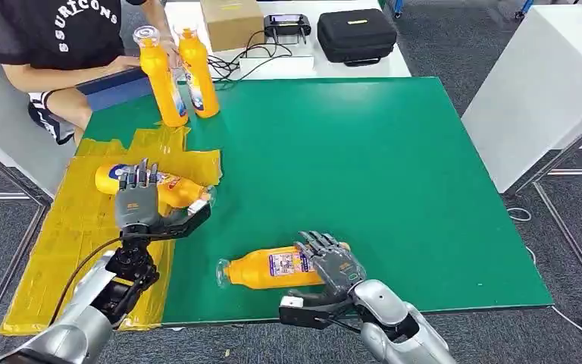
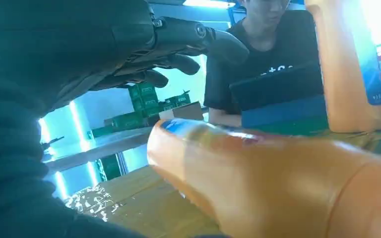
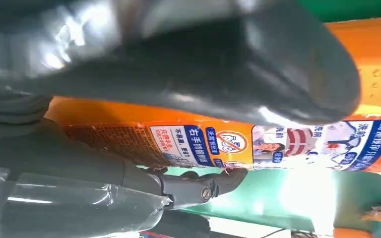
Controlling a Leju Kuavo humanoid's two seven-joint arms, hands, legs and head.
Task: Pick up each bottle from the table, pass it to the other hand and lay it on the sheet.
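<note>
Orange plastic bottle lying on the green table mat, near its front edge, right hand open over it. Left of mat, on crinkled yellow sheet: second orange bottle lying, left hand above, fingers spread, released. At mat's far left corner: two upright orange bottles.
</note>
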